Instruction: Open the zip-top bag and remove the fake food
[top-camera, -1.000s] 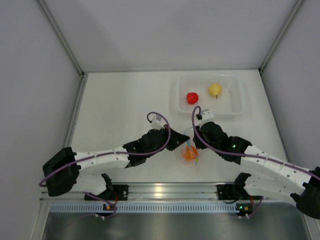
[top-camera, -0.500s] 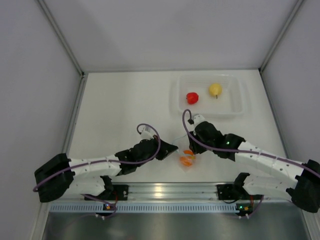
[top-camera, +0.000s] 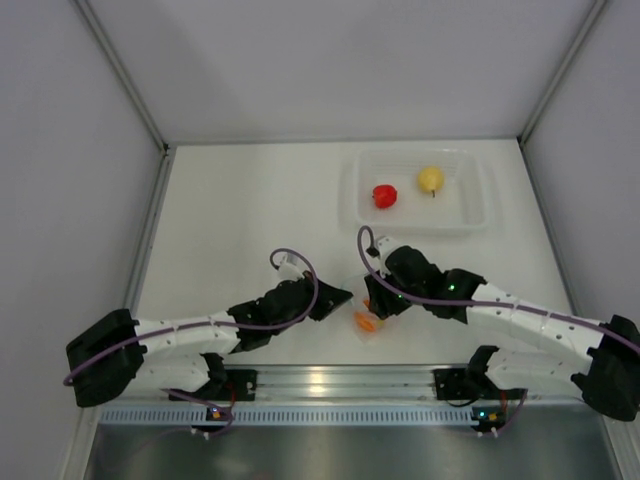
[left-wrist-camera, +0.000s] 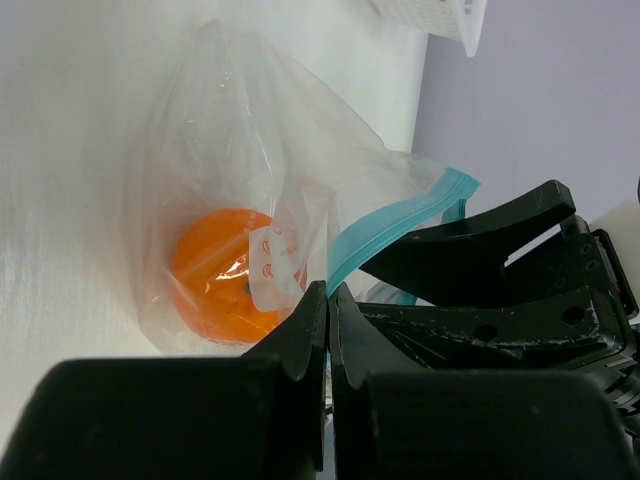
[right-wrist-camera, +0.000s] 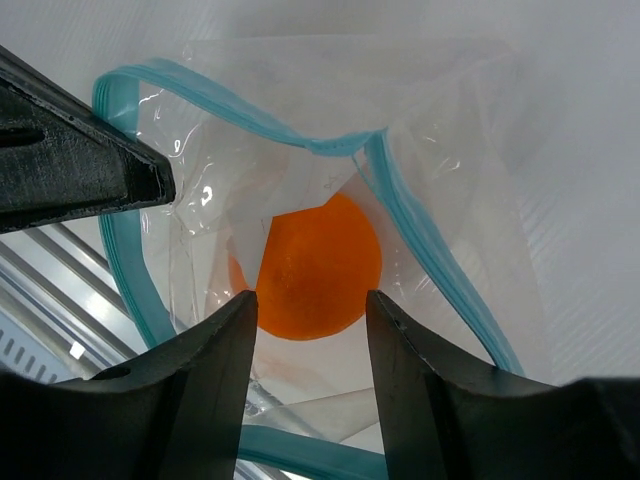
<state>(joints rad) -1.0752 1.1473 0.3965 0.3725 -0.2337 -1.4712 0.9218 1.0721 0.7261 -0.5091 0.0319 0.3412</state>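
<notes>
The zip-top bag (top-camera: 367, 327) is a clear crinkly pouch with a light blue zip strip (right-wrist-camera: 420, 235), and its mouth gapes open. An orange round fruit (right-wrist-camera: 320, 265) lies inside it, also visible as the orange fruit (left-wrist-camera: 225, 275) in the left wrist view. My left gripper (left-wrist-camera: 328, 292) is shut, pinching the bag's edge by the zip strip; in the top view the left gripper (top-camera: 345, 297) is just left of the bag. My right gripper (right-wrist-camera: 312, 300) is open inside the bag's mouth, its fingertips on either side of the orange fruit without touching it. The red fruit (top-camera: 384, 196) and the yellow pear (top-camera: 430, 180) lie in the tray.
The clear rigid tray (top-camera: 470, 226) sits at the back right of the table. The metal rail (top-camera: 320, 380) runs along the near edge, close in front of the bag. White walls enclose the table on three sides.
Both grippers and the bag have shifted left and toward the near edge. The right gripper's jaws have spread wider around the orange fruit. The left gripper stays shut on the bag.
</notes>
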